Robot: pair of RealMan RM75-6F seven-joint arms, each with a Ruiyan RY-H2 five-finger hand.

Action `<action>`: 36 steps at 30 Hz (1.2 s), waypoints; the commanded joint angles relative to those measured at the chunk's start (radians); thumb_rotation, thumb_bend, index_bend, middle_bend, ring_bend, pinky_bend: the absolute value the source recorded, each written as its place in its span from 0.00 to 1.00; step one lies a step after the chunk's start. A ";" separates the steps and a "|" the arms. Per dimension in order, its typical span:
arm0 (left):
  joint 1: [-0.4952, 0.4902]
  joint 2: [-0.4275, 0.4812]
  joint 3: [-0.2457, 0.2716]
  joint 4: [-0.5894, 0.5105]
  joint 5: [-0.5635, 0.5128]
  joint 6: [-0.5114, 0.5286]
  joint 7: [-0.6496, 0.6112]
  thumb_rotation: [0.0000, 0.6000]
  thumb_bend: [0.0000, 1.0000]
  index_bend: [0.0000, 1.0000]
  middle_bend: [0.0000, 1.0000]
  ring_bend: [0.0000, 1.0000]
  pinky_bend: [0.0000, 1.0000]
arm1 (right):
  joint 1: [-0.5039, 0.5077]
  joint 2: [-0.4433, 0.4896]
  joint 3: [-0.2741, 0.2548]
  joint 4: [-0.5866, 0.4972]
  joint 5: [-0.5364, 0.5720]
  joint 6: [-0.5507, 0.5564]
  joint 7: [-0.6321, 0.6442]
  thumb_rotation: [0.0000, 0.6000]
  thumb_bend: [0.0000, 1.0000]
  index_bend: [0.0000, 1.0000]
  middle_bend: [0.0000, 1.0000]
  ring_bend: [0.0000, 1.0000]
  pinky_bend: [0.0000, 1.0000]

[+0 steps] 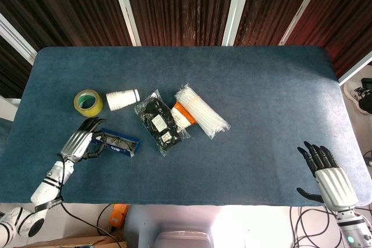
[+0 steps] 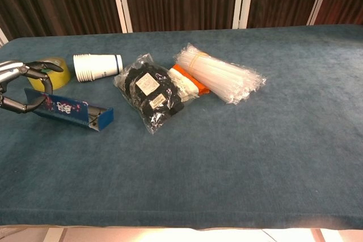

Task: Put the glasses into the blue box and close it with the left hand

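One blue box [image 1: 119, 143] — two robot hands [image 1: 77, 143]

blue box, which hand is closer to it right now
Left. The left hand grips the blue box at its left end; the right hand hangs open off the table's near right corner.

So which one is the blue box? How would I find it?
Look at the left end of the table. Just nearer than the yellow tape roll and white cups lies the blue box, with the left hand at its end. It's the only long, narrow, blue thing.
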 commanded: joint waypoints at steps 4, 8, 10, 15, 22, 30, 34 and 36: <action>-0.046 -0.012 -0.040 0.031 -0.073 -0.121 0.005 1.00 0.72 0.67 0.09 0.00 0.04 | -0.002 0.004 0.002 0.001 0.006 0.003 0.006 1.00 0.27 0.00 0.00 0.00 0.00; -0.064 -0.026 -0.056 0.061 -0.096 -0.163 -0.012 1.00 0.71 0.67 0.09 0.00 0.04 | -0.003 0.009 0.005 0.001 0.012 0.006 0.016 1.00 0.27 0.00 0.00 0.00 0.00; -0.071 -0.034 -0.061 0.078 -0.104 -0.181 -0.018 1.00 0.70 0.67 0.09 0.00 0.04 | -0.004 0.011 0.006 0.002 0.014 0.007 0.020 1.00 0.27 0.00 0.00 0.00 0.00; -0.082 -0.051 -0.066 0.103 -0.109 -0.204 -0.029 1.00 0.67 0.67 0.09 0.00 0.04 | -0.004 0.013 0.006 0.002 0.013 0.007 0.024 1.00 0.27 0.00 0.00 0.00 0.00; -0.098 -0.070 -0.081 0.123 -0.113 -0.212 -0.031 1.00 0.67 0.67 0.10 0.00 0.05 | -0.005 0.013 0.007 -0.001 0.014 0.009 0.024 1.00 0.27 0.00 0.00 0.00 0.00; -0.116 -0.108 -0.095 0.137 -0.136 -0.232 0.028 1.00 0.66 0.67 0.10 0.00 0.05 | -0.004 0.015 0.009 0.000 0.016 0.009 0.027 1.00 0.27 0.00 0.00 0.00 0.00; -0.128 -0.133 -0.102 0.156 -0.155 -0.254 0.057 1.00 0.61 0.67 0.11 0.00 0.05 | -0.006 0.018 0.010 0.001 0.015 0.014 0.036 1.00 0.27 0.00 0.00 0.00 0.00; -0.131 -0.145 -0.107 0.166 -0.163 -0.258 0.069 1.00 0.56 0.66 0.12 0.00 0.05 | -0.007 0.020 0.010 0.001 0.014 0.017 0.041 1.00 0.27 0.00 0.00 0.00 0.00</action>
